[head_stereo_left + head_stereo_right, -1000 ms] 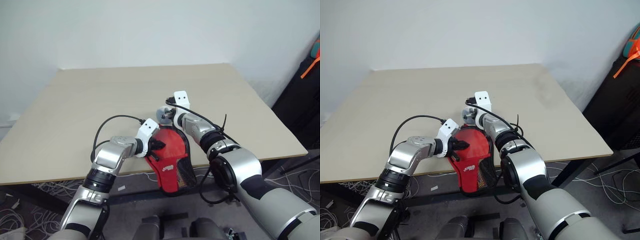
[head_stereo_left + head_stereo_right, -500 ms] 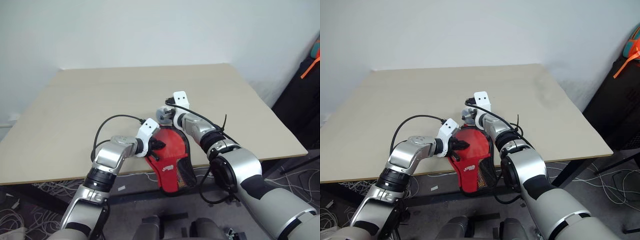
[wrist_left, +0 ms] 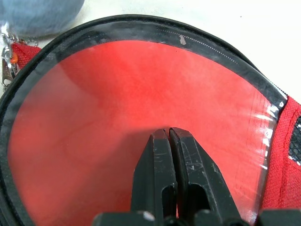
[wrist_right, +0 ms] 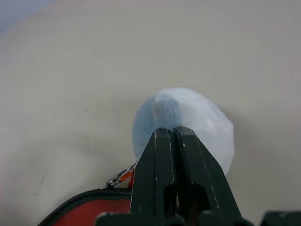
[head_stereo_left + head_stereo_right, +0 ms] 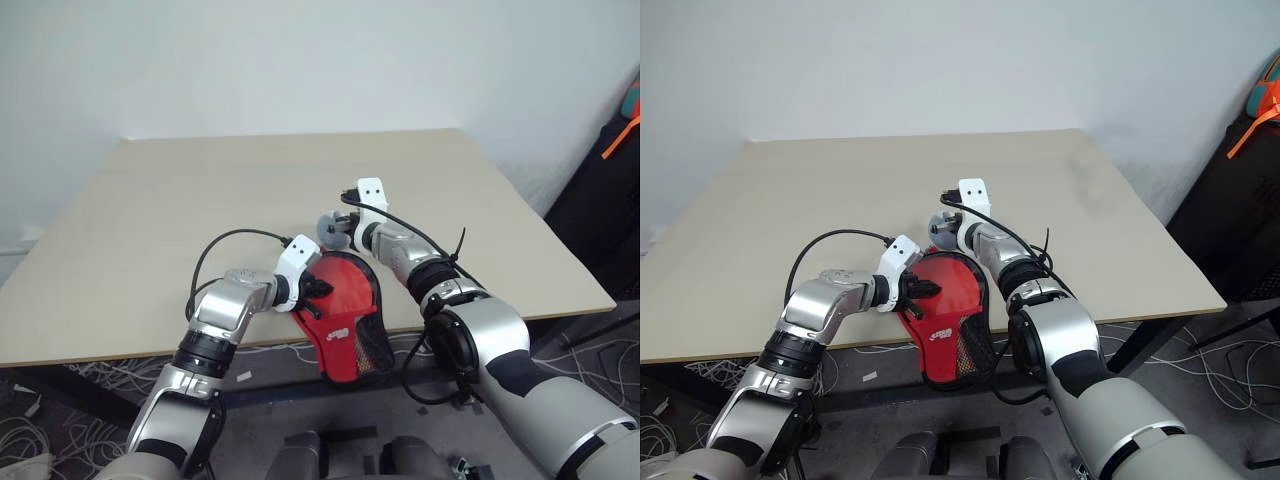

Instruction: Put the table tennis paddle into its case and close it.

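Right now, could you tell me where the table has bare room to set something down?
The beige wooden table is bare along its far edge and on both sides. It is crowded at the middle of the near edge, where the black-rimmed red paddle case, the grey-white soft ball and both grippers sit.

The case (image 5: pixel 343 315) overhangs the desk (image 5: pixel 180 220) near edge, left gripper (image 5: pixel 318 290) on it, right gripper (image 5: pixel 335 228) just beyond.

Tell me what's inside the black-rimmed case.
Through the clear side of the case, the red rubber face of the table tennis paddle shows, filling the round part. Its handle is covered by the case's red panel, so that cannot be seen.
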Controlling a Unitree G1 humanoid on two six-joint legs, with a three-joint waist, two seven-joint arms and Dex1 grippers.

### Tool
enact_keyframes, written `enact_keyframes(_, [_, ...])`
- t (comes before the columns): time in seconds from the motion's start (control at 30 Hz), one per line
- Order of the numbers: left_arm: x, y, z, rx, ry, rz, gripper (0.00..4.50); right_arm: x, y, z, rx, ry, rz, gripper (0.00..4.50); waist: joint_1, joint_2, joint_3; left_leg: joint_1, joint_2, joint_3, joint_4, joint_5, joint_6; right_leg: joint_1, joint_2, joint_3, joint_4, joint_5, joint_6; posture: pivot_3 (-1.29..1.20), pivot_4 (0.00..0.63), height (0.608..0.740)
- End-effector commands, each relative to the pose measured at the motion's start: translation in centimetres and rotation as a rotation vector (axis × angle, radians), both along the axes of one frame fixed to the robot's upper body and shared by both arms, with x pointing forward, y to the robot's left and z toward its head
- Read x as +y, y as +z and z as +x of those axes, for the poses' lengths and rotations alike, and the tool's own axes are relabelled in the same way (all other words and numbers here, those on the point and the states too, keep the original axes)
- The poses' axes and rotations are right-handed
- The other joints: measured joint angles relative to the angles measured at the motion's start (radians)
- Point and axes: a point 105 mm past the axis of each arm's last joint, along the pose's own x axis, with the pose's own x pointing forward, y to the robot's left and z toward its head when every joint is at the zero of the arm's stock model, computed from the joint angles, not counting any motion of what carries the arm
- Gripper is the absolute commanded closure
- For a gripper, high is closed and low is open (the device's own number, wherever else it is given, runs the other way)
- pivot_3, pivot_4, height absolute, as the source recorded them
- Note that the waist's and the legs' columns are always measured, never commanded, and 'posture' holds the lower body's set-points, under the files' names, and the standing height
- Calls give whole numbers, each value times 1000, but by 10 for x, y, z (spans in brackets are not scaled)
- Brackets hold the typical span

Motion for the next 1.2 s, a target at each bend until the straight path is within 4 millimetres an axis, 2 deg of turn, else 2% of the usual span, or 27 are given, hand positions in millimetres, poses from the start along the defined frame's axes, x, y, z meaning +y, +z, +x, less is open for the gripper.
enact_keyframes(0.03, [4, -29, -12, 110, 5, 51, 4500, -10, 23, 8, -59, -26, 53, 4479, 0, 0, 0, 0, 0, 0, 0, 0, 0, 0, 0, 0, 0, 0, 0, 0, 0, 722])
enact_keyframes(0.17, [3, -30, -11, 110, 2, 53, 4500, -21, 21, 9, -57, -43, 48, 4479, 0, 0, 0, 0, 0, 0, 0, 0, 0, 0, 0, 0, 0, 0, 0, 0, 0, 722])
enact_keyframes(0.53, [3, -30, -10, 112, -4, 51, 4500, -78, 5, 11, -40, -155, 2, 4479, 1, 2, 0, 0, -2, 0, 0, 0, 0, 0, -2, 0, 0, 0, -1, 0, 0, 722])
enact_keyframes(0.73, [3, -30, -10, 112, -1, 50, 4500, -103, 1, 11, -36, -208, -21, 4479, 1, 2, 0, -1, -2, 0, 0, 0, 0, 0, -3, 0, 0, 0, -1, 0, 0, 722])
enact_keyframes(0.93, [3, -30, -9, 111, -2, 49, 4500, -121, 3, 9, -40, -232, -33, 4479, 3, 4, 0, -1, -2, -1, 0, 0, 0, 0, -3, -1, 0, -1, -1, 0, 0, 722])
enact_keyframes(1.1, [4, -29, -8, 108, 2, 48, 4500, -149, 9, 3, -60, -245, -73, 4479, 14, 4, 0, -1, -2, 0, 0, 0, 1, 0, -4, 0, -1, -1, -1, 0, 0, 722])
enact_keyframes(1.2, [4, -29, -8, 108, 3, 47, 4500, -160, 15, -4, -74, -209, -92, 4479, 17, 5, 0, -1, -2, 0, 0, 0, 1, 0, -3, 0, -2, -1, 0, 0, 0, 722])
